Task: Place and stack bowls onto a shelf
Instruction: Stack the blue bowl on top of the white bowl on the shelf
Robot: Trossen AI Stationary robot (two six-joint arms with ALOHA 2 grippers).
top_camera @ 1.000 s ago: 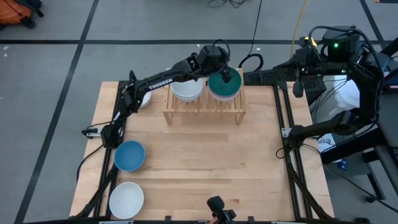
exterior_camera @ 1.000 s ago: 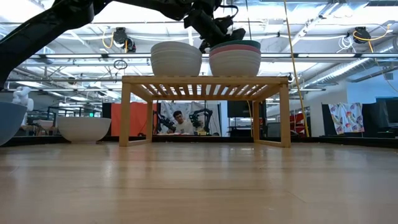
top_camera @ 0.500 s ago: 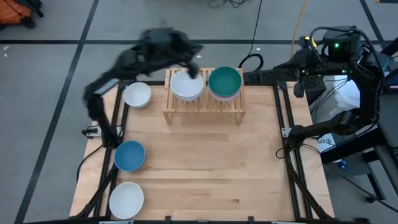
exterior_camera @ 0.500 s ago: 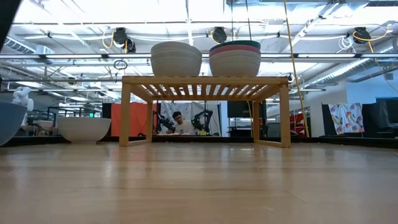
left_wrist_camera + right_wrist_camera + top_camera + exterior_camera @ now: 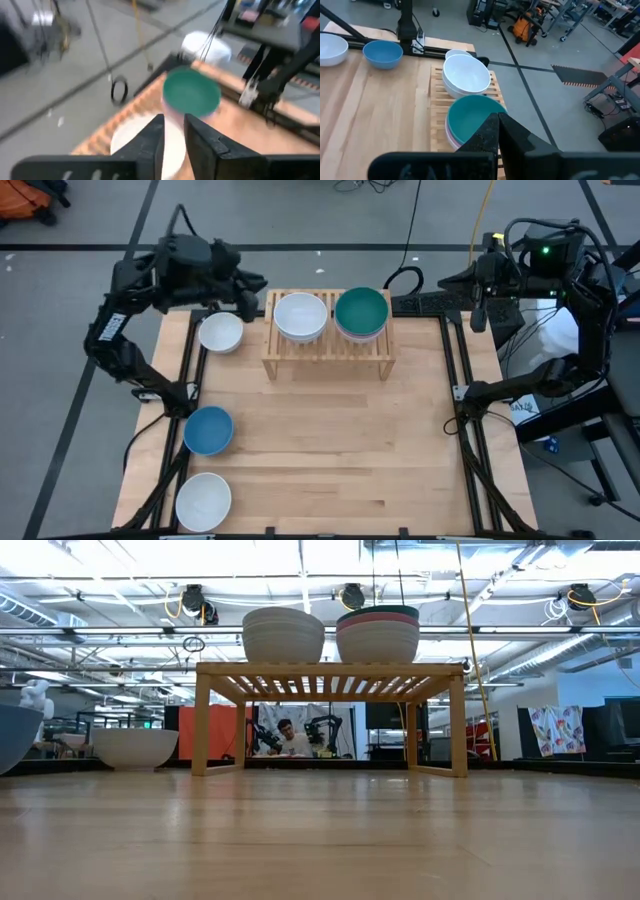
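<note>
Nearest the front edge of the counter [image 5: 330, 450], on its left side, sits a white bowl [image 5: 204, 500], with the blue bowl [image 5: 208, 429] just behind it. Farther back stands the shelf [image 5: 327, 352] — on its slats a white stack [image 5: 300, 315] at left and, just beside it, the dark green bowl [image 5: 361, 312] topping a pink one. Left of the shelf, another white bowl [image 5: 221, 332] rests on the counter. The left tool [image 5: 250, 298] hangs above that far-left corner, fingers slightly apart, holding nothing. The right tool [image 5: 498, 131] — fingers together, empty — waits high by the counter's far-right corner.
</note>
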